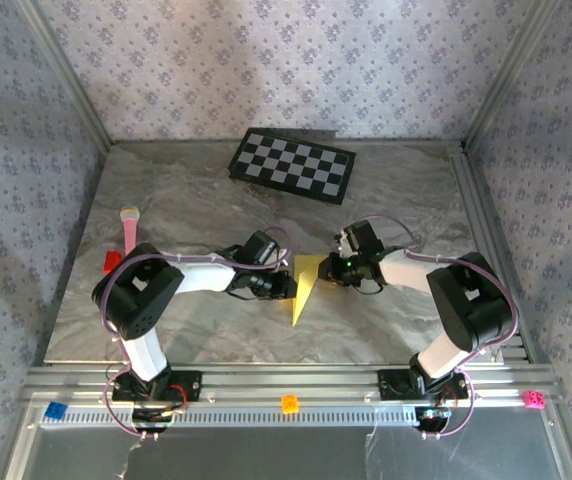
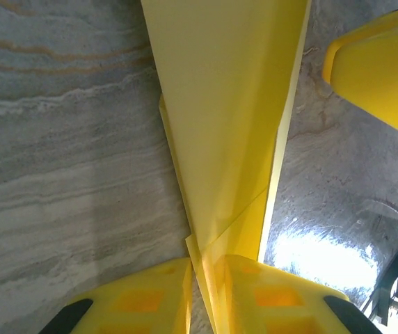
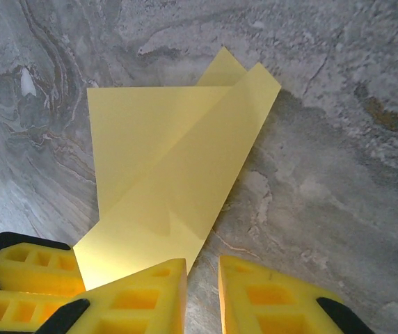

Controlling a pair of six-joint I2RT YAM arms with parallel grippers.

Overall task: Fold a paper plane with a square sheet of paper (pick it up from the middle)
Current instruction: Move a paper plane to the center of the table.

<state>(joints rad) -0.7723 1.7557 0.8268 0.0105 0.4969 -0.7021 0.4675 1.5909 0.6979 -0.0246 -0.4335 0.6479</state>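
Left wrist view has the left hand [image 2: 202,271] part open around the paper [image 2: 223,111], with the folded layers running up out of the slit between its jaws. That position looks meant to hold the layers together so the crease cannot spring open. At the paper's opposite edge, the right hand [image 3: 202,271] has its jaws a sliver apart, with bare surface [image 3: 338,139] showing in the gap and nothing gripped. One finger [image 3: 143,292] touches the paper's near edge, probably to steady or press the fold. From above, the paper lies mid-surface, with the left hand at its 9 o'clock and the right at its 3, and at 6 o'clock from the checkerboard [image 1: 292,167]. It is folded to a narrow wedge whose long axis runs 12 to 6. The broad end is at 12 and the point aims at 6, a shade toward 7.
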